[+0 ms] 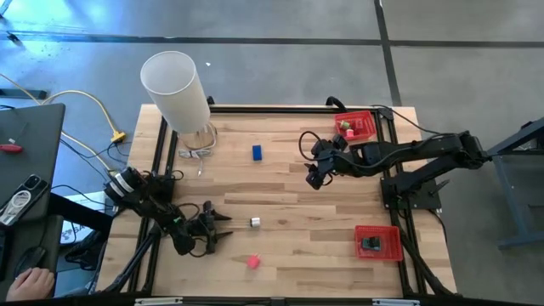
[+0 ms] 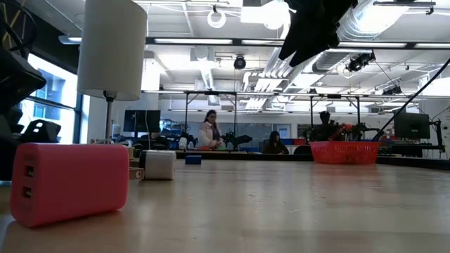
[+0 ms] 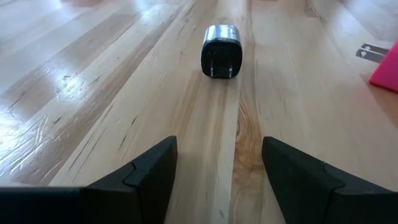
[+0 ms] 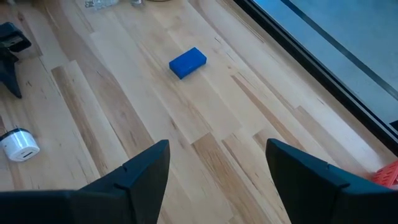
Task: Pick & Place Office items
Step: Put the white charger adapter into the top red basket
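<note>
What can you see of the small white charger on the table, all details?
The white charger is a small rounded block, glossy plastic by the look, with a dark end face showing plug prongs in the left wrist view. It lies on its side on the bare wooden table, near the middle, with nothing touching it. The open left gripper points at it from close by, apart from it. A pink block lies nearer the front edge.

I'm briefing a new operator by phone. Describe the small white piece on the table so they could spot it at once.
Start at the wooden table and find the left end effector left of its middle, a little toward the front. Just ahead of its open fingers, lying apart from it on bare wood, is the white piece. It is a stubby white block with a dark end face, unlike the pink piece or blue block.
</note>
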Robot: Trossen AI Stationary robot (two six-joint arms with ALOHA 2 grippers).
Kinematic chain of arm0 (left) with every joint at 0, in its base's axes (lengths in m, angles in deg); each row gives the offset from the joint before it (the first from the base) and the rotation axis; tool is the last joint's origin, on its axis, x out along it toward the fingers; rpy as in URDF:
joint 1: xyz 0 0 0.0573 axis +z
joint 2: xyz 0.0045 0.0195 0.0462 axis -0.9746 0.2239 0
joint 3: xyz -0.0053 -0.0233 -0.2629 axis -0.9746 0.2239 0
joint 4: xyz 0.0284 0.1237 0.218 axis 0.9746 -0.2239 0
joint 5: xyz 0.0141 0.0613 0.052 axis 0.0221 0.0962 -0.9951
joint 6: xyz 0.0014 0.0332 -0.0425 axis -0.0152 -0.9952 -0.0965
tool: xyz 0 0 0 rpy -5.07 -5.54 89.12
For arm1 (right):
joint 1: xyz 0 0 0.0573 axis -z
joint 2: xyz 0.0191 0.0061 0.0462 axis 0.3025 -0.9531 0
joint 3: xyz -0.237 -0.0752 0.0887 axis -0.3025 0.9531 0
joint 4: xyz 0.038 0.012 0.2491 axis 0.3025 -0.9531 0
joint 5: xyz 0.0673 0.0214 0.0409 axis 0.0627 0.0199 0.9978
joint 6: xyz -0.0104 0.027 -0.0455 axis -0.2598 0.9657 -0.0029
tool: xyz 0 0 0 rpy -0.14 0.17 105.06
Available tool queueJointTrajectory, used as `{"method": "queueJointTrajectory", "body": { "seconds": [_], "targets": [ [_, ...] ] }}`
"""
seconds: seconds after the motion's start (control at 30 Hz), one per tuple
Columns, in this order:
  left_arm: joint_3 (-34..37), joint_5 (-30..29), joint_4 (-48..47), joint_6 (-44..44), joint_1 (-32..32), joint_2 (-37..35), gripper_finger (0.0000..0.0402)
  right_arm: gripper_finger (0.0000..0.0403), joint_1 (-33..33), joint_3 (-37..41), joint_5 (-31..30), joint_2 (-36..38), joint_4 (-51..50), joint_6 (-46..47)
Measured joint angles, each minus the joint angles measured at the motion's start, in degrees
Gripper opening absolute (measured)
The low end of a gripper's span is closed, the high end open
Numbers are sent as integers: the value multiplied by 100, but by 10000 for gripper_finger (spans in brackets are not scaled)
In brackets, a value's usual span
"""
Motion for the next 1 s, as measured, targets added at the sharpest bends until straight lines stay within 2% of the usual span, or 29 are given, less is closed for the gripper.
{"method": "queueJointTrajectory", "body": {
  "seconds": [0.23,0.37,0.73,1.0],
  "targets": [
    [69,4,181,-97,67,80,229,254,0,0,0,0,0,0],
    [73,219,392,-508,292,83,229,254,0,0,0,0,12,-2],
    [84,1834,1053,-1585,1275,80,229,254,0,0,0,0,20,-4],
    [82,2531,1241,-2000,1756,86,229,254,0,0,0,0,20,-7]
  ]
}}
